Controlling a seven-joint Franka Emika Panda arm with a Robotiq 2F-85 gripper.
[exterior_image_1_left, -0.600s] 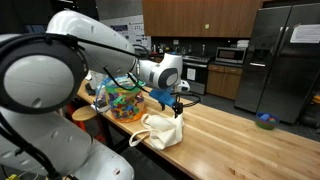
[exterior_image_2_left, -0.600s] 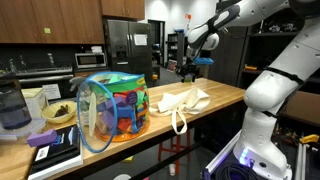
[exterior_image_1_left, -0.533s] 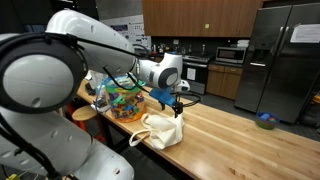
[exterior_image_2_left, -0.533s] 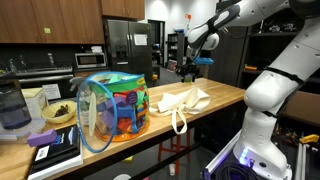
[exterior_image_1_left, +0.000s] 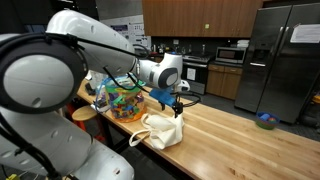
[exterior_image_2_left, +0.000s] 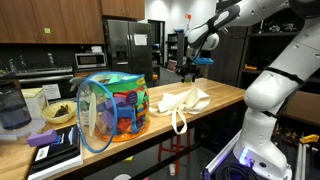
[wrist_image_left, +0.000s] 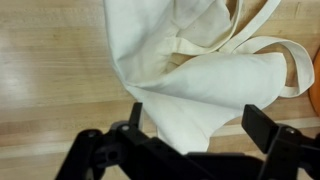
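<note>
One cream cloth tote bag (exterior_image_1_left: 160, 130) lies crumpled on a long wooden counter (exterior_image_1_left: 240, 140), just beside a bright multicoloured mesh basket (exterior_image_1_left: 125, 100). A white robot arm (exterior_image_1_left: 150, 70) reaches over the bag. Its black jaws hang above the cloth, spread wide and holding nothing. In the wrist view the bag (wrist_image_left: 200, 70) lies beneath the two jaw tips, its straps looping to the right. In an exterior view the basket (exterior_image_2_left: 115, 108) stands left of the bag (exterior_image_2_left: 180, 101).

The gripper (exterior_image_1_left: 177, 103) hangs just above the cream cloth bag (exterior_image_1_left: 160, 131). Beside the gripper, a colourful basket (exterior_image_1_left: 124, 101) stands on the wooden counter (exterior_image_1_left: 230, 140).
</note>
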